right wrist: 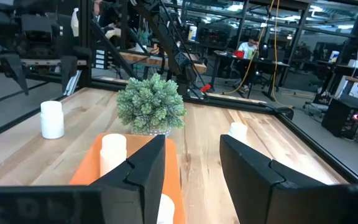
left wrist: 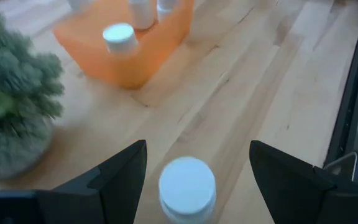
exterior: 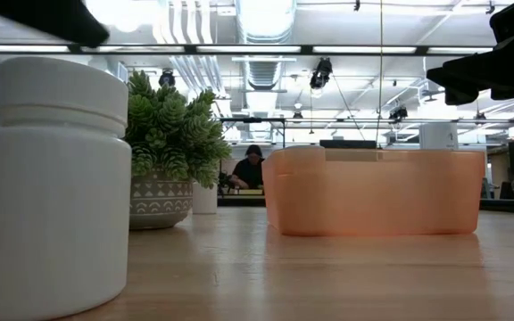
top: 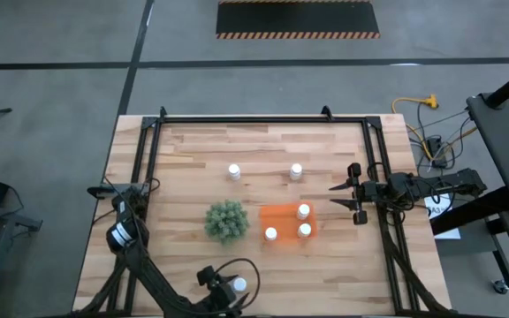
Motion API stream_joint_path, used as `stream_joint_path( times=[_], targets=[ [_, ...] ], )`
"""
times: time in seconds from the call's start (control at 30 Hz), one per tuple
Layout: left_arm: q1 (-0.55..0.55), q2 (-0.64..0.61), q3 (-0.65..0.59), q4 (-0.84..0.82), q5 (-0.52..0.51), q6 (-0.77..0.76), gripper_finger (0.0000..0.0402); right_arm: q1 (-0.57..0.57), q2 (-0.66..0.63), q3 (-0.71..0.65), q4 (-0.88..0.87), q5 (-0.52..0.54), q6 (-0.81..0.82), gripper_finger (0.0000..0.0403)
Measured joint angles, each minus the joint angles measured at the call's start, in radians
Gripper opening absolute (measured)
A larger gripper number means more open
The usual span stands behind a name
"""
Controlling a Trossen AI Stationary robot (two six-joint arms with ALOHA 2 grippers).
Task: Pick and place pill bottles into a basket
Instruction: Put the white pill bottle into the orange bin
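The left claw (top: 234, 291) hangs low at the near edge of the pale wooden plank desk (top: 193, 150), its two dark fingers (left wrist: 120, 171) spread wide on either side of a small white round-capped pill bottle (left wrist: 187, 188) that stands upright between them, touched by neither. Ahead of this claw sits the shallow rectangular bright orange plastic basket (top: 283, 212), holding three more white pill bottles (top: 303, 210), one near each of three corners. Beside the basket, also ahead of the left claw, stands a round spiky green plant (top: 226, 220) in a patterned grey pot (exterior: 159, 198). Two further white bottles (top: 234, 171) stand well apart on the bare planks beyond plant and basket. The right claw (top: 355, 193) hovers just off the basket's right side, fingers drawn close with nothing between them, pointing toward the basket. In the room beyond the desk, a person (exterior: 251, 168) sits at a workstation.
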Motion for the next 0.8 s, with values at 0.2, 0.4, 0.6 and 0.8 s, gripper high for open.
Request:
stream_joint_path(
  times=[0.2,0.4,0.6,0.8],
  targets=[
    [0.002,0.000,-0.068,0.080,-0.002,-0.012,0.0265,0.000,0.000,0.000,0.000,0.000,-0.002,0.0141],
    [0.001,-0.001,-0.090,0.090,-0.001,-0.022,0.0265,0.000,0.000,0.000,0.000,0.000,0.000,0.0141],
    [0.002,-0.001,-0.124,0.123,-0.001,-0.040,0.0265,0.000,0.000,0.000,0.000,0.000,-0.002,0.0141],
    [0.003,-0.001,-0.135,0.133,0.010,-0.040,0.0265,0.000,0.000,0.000,0.000,0.000,-0.001,0.0141]
  ],
)
